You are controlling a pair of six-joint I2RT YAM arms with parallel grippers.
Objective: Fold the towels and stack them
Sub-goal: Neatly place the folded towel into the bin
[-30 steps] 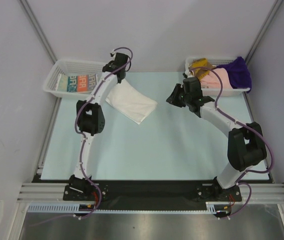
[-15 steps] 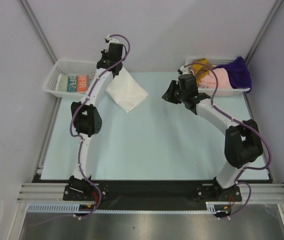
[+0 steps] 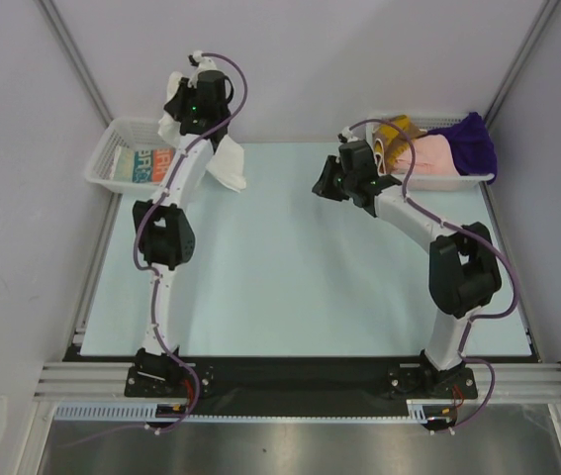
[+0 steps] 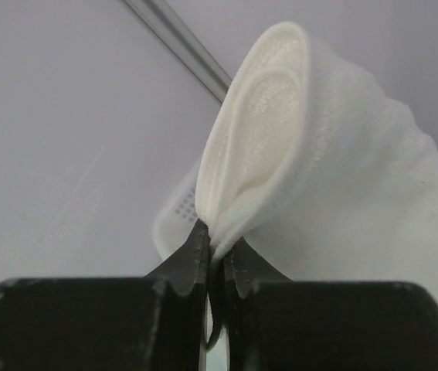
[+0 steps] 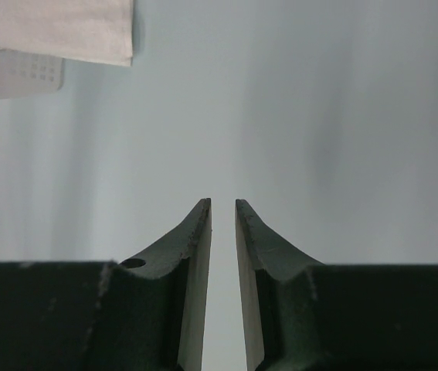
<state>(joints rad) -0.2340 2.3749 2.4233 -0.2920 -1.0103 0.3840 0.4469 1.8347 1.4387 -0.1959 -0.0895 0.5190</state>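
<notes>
The surface (image 3: 300,287) carries two baskets at its far corners; the left basket (image 3: 102,161) holds a print towel (image 3: 147,163), the right basket (image 3: 458,182) pink (image 3: 436,154), purple (image 3: 471,139) and mustard (image 3: 395,128) towels; a white towel (image 4: 327,162) hangs just beside the left basket, pinched in the clenched left claw (image 4: 215,247); the right claw (image 5: 222,205) hovers over the surface, released, jaws slightly apart.

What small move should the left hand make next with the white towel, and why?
Probably shift left over the left basket and lower: the left hand pinches the folded white towel aloft beside that basket, where a printed towel lies.
</notes>
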